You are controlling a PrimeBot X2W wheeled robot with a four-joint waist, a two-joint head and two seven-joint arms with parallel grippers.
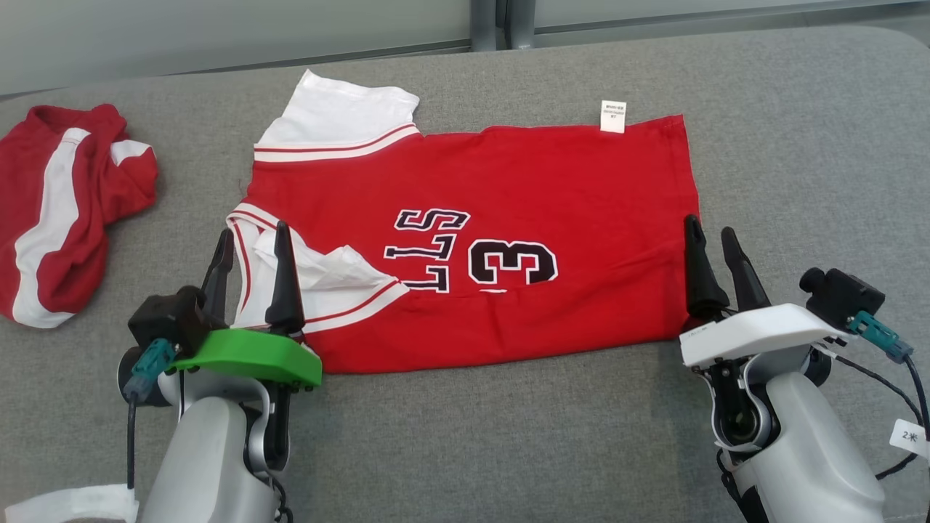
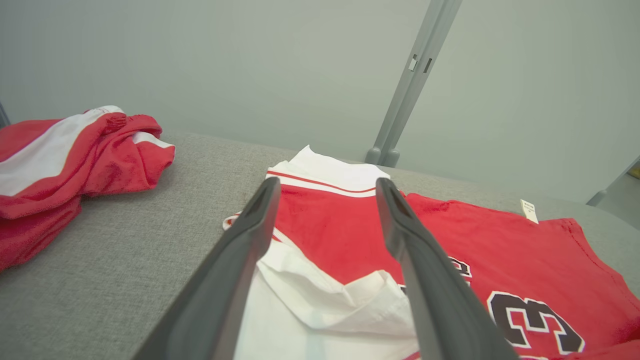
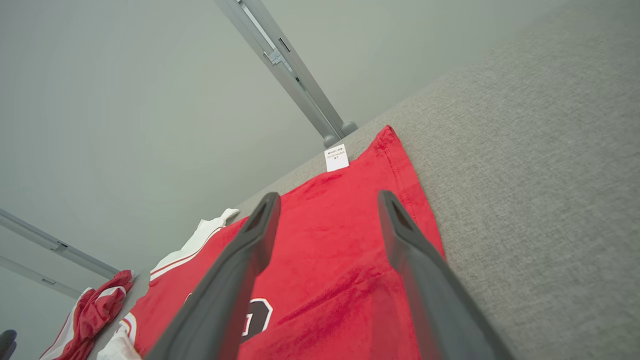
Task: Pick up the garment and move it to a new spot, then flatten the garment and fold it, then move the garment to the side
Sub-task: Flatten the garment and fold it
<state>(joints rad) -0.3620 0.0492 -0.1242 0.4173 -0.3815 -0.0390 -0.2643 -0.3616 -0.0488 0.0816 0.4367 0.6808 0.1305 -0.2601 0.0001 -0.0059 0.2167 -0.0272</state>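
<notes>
Grippers: left (image 1: 254,231) and right (image 1: 710,225) both open, empty.
Risk: jersey (image 1: 545,181) may fold crooked; bunched sleeve (image 1: 330,272) not flat.

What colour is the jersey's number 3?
Black with a white outline; number 3 reads best in head view.
</notes>
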